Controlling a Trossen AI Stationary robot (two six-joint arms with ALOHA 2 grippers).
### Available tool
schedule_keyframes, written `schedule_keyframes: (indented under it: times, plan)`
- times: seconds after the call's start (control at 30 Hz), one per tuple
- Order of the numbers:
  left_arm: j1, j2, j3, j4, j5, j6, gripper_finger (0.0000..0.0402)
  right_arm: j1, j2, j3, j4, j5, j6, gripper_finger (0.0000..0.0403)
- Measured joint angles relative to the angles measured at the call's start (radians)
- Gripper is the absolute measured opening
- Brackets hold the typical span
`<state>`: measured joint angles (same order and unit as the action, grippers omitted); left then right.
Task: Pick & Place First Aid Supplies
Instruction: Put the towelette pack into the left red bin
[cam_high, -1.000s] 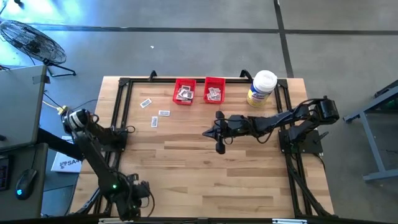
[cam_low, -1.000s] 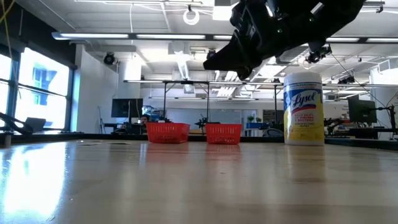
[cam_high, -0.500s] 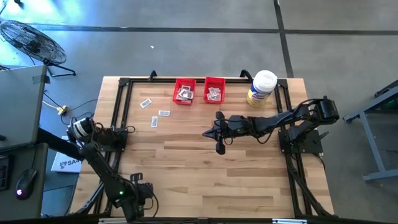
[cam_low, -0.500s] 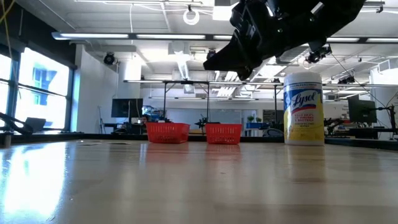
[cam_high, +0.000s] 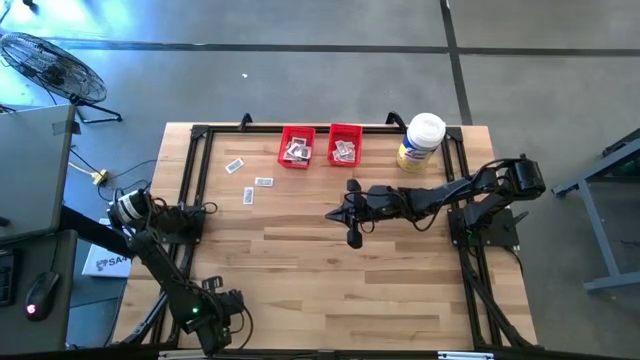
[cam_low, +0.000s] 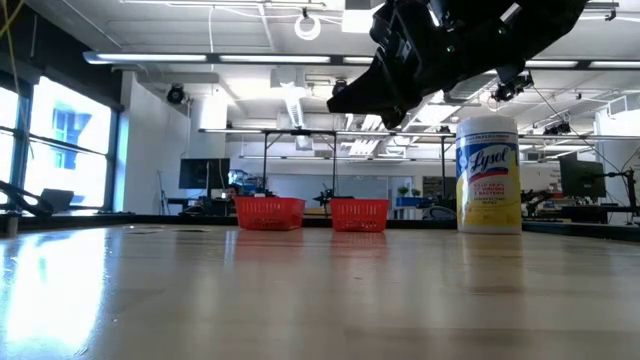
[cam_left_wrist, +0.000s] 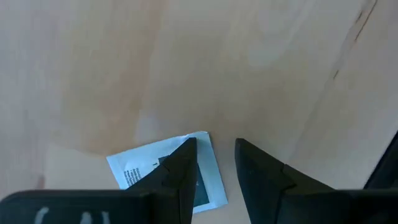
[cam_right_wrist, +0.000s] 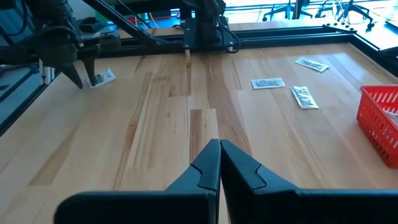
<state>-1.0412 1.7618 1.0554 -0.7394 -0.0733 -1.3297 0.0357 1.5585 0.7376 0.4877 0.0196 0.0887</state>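
- Left gripper (cam_left_wrist: 211, 163) at counter's (cam_high: 330, 280) 7 o'clock, jaws apart, straddling a packet's (cam_left_wrist: 144, 167) edge, likely for pickup.
- Right gripper (cam_right_wrist: 219, 163) pressed together, idle near centre.

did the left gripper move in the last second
Yes. In the high view the left gripper has shifted from near the table's front edge slightly toward the bins, away from that edge; it hangs over a packet near the front left corner.

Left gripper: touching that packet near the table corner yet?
Cannot tell. Left wrist view: left gripper jaws open over the packet, one overlapping its edge; height unreadable. Right wrist view too distant.
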Motion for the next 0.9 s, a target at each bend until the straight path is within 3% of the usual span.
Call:
schedule_keyframes:
  times: [0.33,0.9]
  plan:
    - [0.0,-0.001,0.09,-0.11,-0.023,-0.04,0.0106,0.0,0.0,0.0,0.0,0.0,0.0,0.0002]
    - [-0.034,0.112,0.096,-0.131,-0.028,-0.071,0.0106,0.0,0.0,0.0,0.0,0.0,0.0,0.0002]
